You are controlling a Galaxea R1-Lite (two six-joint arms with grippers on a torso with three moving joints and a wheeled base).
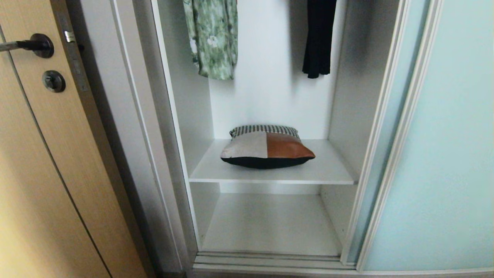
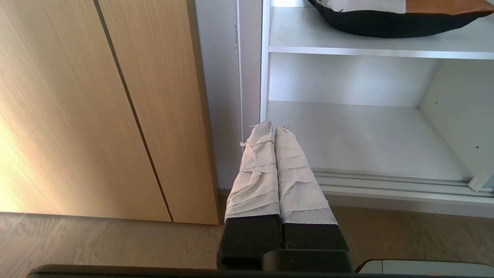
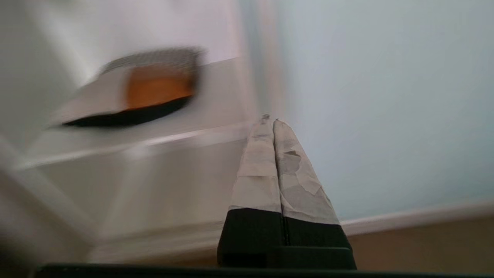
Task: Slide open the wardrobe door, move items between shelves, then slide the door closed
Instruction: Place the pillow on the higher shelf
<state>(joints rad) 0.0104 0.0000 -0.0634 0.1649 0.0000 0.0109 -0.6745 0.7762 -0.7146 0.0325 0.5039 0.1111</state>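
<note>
- Cushion (image 1: 267,151) (soft, light, patchwork) lies on the upper shelf (image 1: 328,173); take a corner.
- Right pincer (image 3: 270,122) closed, empty; left pincer (image 2: 274,129) likewise.

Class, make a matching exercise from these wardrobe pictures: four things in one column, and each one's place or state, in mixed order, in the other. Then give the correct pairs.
Things
1. cushion
2. green floral garment
3. sliding door
4. left gripper

Places or states
A. pushed aside to the right, wardrobe open
B. lying on the upper shelf
C. shut and empty, held in front of the wardrobe
D. hanging at the upper left of the wardrobe

Pairs: 1-B, 2-D, 3-A, 4-C
</note>
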